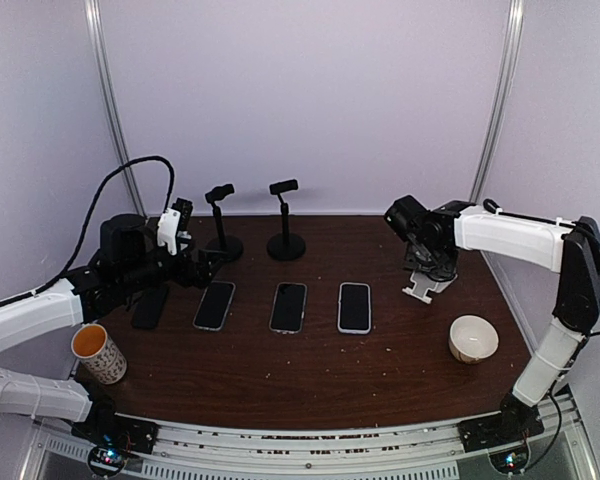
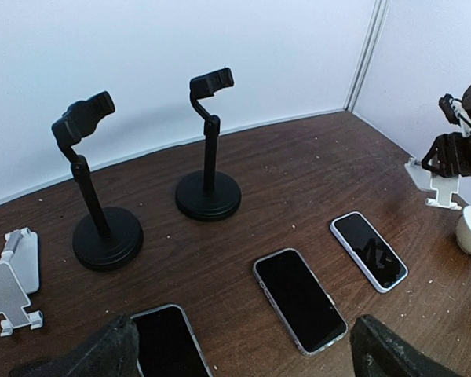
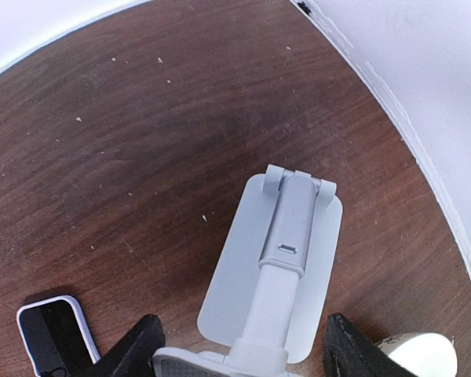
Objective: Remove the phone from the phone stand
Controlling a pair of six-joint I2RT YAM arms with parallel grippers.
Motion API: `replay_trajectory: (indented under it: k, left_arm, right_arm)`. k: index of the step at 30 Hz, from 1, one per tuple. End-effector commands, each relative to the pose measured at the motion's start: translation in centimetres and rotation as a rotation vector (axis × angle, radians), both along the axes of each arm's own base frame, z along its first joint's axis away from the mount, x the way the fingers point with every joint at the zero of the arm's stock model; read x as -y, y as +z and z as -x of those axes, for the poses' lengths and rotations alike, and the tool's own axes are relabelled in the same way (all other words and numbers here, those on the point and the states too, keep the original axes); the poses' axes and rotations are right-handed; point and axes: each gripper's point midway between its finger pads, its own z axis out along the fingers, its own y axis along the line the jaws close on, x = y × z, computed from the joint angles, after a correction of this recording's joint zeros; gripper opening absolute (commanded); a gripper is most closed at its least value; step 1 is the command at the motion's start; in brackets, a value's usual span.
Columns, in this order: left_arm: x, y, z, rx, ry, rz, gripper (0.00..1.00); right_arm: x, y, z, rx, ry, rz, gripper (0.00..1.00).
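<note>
End effector of right arm (image 3: pixel 243 338) low astride white phone stand (image 3: pixel 286 251)

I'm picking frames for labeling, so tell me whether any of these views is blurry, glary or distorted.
Top external: even soft light, all sharp, no hard shadows. Left wrist: wide-angle lean in the wall post, a reflection on the rightmost phone, its own fingers blurred. Right wrist: white stand crisp, wall washed out.

Glossy black phone (image 1: pixel 354 307) — matt white plastic stand (image 3: pixel 282 236)
</note>
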Motion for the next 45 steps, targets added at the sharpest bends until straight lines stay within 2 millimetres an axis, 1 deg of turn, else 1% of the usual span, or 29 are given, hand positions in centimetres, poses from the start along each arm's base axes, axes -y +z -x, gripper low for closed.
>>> replay_trajectory:
  k: [1, 6, 10, 14, 15, 16, 18, 22, 23, 24, 26, 27, 28, 32, 40, 45]
  left_arm:
    - [0.4, 1.6, -0.3, 0.044, -0.003, 0.032, 0.98]
    - [0.9, 1.8, -0.5, 0.036, -0.016, 0.044, 0.98]
    - [1.1, 2.0, -0.6, 0.034, -0.019, 0.054, 0.98]
    - [1.2, 1.9, -0.8, 0.027, -0.018, 0.051, 0.98]
    - [1.2, 1.8, -0.9, 0.026, -0.018, 0.048, 0.98]
    - [1.2, 1.7, -1.0, 0.022, -0.019, 0.047, 0.98]
    - [1.3, 1.5, -1.1, 0.016, -0.018, 0.044, 0.98]
    - [1.5, 1.4, -1.3, 0.010, -0.019, 0.039, 0.98]
    - [1.5, 1.5, -1.4, 0.009, -0.018, 0.039, 0.98]
    - [1.5, 1.5, -1.4, 0.009, -0.018, 0.035, 0.98]
    - [1.4, 1.5, -1.5, 0.008, -0.015, 0.031, 0.98]
    - [1.4, 1.5, -1.5, 0.010, -0.012, 0.029, 0.98]
    - [1.4, 1.6, -1.5, 0.012, -0.010, 0.030, 0.98]
    - [1.3, 1.5, -1.7, 0.010, -0.005, 0.017, 0.98]
    - [1.5, 1.6, -2.2, 0.012, -0.007, 0.001, 0.98]
    - [1.7, 1.9, -2.3, 0.015, -0.012, 0.007, 0.98]
  right_arm:
    - [-0.7, 4.0, -3.5, 0.117, 0.111, 0.058, 0.41]
    - [-4.0, 5.0, -7.2, 0.198, 0.277, -0.023, 0.34]
    - [-7.0, 6.0, -10.2, 0.282, 0.433, -0.109, 0.29]
    - [-9.6, 6.7, -13.1, 0.317, 0.574, -0.123, 0.23]
    - [-10.3, 6.8, -13.8, 0.324, 0.607, -0.120, 0.19]
    - [-11.1, 7.5, -14.7, 0.342, 0.636, -0.118, 0.17]
    - [-12.3, 7.7, -16.1, 0.341, 0.680, -0.114, 0.16]
    - [-14.2, 6.8, -19.1, 0.313, 0.734, -0.097, 0.16]
    - [-14.7, 5.6, -19.9, 0.290, 0.747, -0.101, 0.16]
    - [-15.1, 6.0, -20.4, 0.296, 0.755, -0.105, 0.15]
    - [-15.8, 4.2, -21.5, 0.268, 0.775, -0.114, 0.14]
    - [-16.2, 4.5, -22.2, 0.283, 0.786, -0.119, 0.14]
    - [-16.4, 4.0, -22.6, 0.280, 0.792, -0.122, 0.14]
    - [-16.7, 1.6, -23.4, 0.246, 0.818, -0.164, 0.13]
    - [-16.6, -1.6, -23.1, 0.182, 0.833, -0.211, 0.14]
    - [-16.6, -1.9, -23.0, 0.173, 0.830, -0.251, 0.19]
